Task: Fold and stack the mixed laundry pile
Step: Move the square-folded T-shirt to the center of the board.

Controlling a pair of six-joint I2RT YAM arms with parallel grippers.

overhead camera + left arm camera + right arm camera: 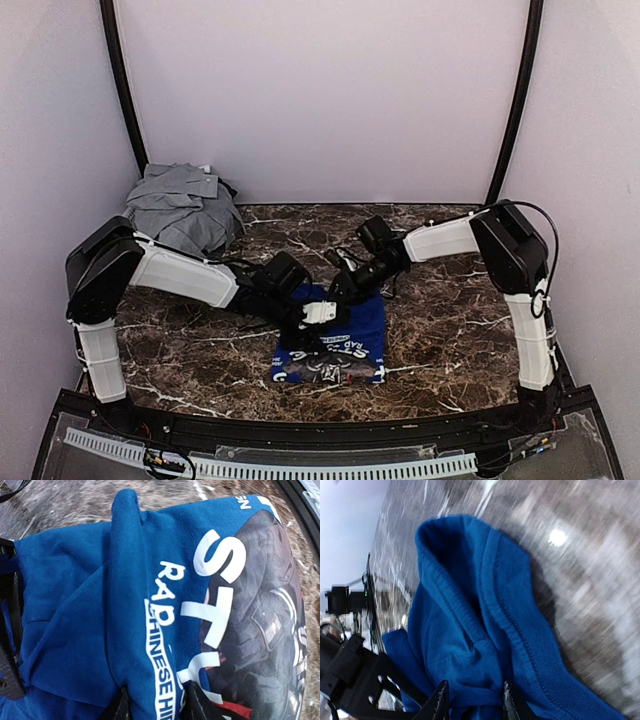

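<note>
Royal-blue T-shirt [75,605] cloth fills both wrist views, right up against the lenses. On the left gripper [157,705], the two fingers stand either side of a raised ridge of fabric beside the white print. The ridge fills the gap, so I read it as about to pinch the shirt. The right gripper [472,702] nips a bunched wad of cloth next to a ribbed edge, which curls up off the marble.

The shirt lies partly folded around the middle of the desk [450,300], toward its near edge, print upward. Both grippers sit close together, the right on the shirt's far side, the left near its middle. That placing would suit lifting the far edge and carrying it over toward the near edge for another fold, though this is only my judgement.

The left arm [190,275] rises at the near left corner, bends, then reaches low and long toward the middle, wrist tipped down. The right arm [440,240] climbs from the near right corner, elbow high, and stretches inward with its wrist dipped to the cloth. A light-grey polo shirt [185,210] lies heaped in the far left corner, well apart and not yet folded.
</note>
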